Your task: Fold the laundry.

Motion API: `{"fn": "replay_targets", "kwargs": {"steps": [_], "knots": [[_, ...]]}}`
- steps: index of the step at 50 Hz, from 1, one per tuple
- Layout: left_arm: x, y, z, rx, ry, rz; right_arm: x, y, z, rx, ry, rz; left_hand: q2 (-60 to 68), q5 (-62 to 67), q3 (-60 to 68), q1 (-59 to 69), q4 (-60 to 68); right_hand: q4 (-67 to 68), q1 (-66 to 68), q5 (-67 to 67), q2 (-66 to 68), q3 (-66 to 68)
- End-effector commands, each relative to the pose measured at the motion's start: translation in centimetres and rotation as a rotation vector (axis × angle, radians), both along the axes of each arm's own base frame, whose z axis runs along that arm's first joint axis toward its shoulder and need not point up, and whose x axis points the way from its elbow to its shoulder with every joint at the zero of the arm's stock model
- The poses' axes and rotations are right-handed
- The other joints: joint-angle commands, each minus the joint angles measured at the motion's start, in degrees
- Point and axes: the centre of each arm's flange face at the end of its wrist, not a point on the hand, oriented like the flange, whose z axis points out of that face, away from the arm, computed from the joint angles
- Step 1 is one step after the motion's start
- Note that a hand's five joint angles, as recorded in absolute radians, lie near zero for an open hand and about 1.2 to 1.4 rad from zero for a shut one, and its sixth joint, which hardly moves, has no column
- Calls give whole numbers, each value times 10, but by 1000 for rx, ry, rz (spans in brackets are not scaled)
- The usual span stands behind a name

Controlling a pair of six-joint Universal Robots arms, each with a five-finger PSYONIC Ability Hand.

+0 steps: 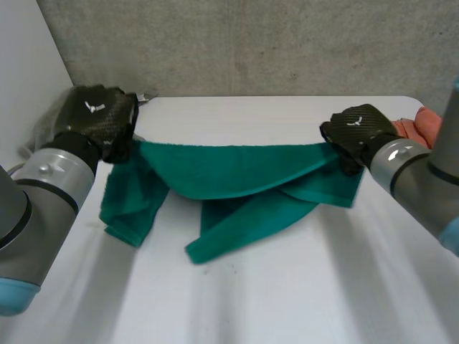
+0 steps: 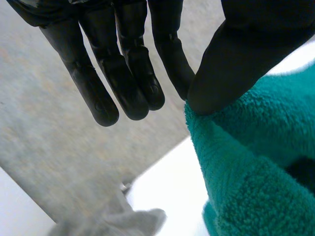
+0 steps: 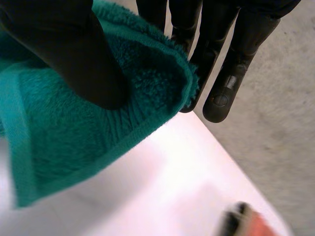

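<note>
At the left, the left hand (image 1: 97, 115) is raised above the far left part of the tabletop (image 1: 287, 287) and holds one top corner of a green towel (image 1: 229, 172). Seen from its wrist, the thumb (image 2: 231, 64) presses the towel's edge against the nearest of the fingers (image 2: 123, 83). The other fingers stand straight and free, so it is a light pinch and not a full grasp.

From that corner the towel stretches across to the other hand. Its upper edge sags in the middle, and the lower part hangs down and is clear of the tabletop, with one flap draped below the left hand and a twisted tail reaching toward the near side. I would judge that it is lifted this way so its own weight pulls it open and the two held corners can be matched for a fold. It is not yet flat, and no neat fold shows.

At the right, the right hand (image 1: 358, 129) holds the opposite top corner at about the same height. Its thumb bears down on the terry from one side, and straight fingers back it from the other, clamped on the cloth. Beyond it, at the far right edge of the tabletop, an orange cloth (image 1: 423, 123) waits, well apart from the towel.
</note>
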Motion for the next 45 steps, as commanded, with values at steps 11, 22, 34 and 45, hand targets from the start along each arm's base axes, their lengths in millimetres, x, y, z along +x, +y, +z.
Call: {"fn": "replay_targets", "kwargs": {"steps": [11, 22, 34, 45], "knots": [[-35, -66, -106, 228, -182, -46, -2, -35, -44, -102, 455, -17, 114, 142, 117, 149, 112, 120, 238, 140, 129, 126], [-50, -152, 68, -551, 100, 81, 30, -113, 88, -999, 74, -224, 114, 142, 117, 149, 112, 120, 238, 140, 129, 126], [-45, -141, 50, -481, 87, 64, 26, -94, 89, -1018, 72, -199, 114, 142, 117, 149, 112, 120, 238, 140, 129, 126], [-34, -94, -76, -50, -40, -61, -2, -42, -46, -407, 335, -141, 114, 142, 117, 149, 112, 120, 238, 140, 129, 126]]}}
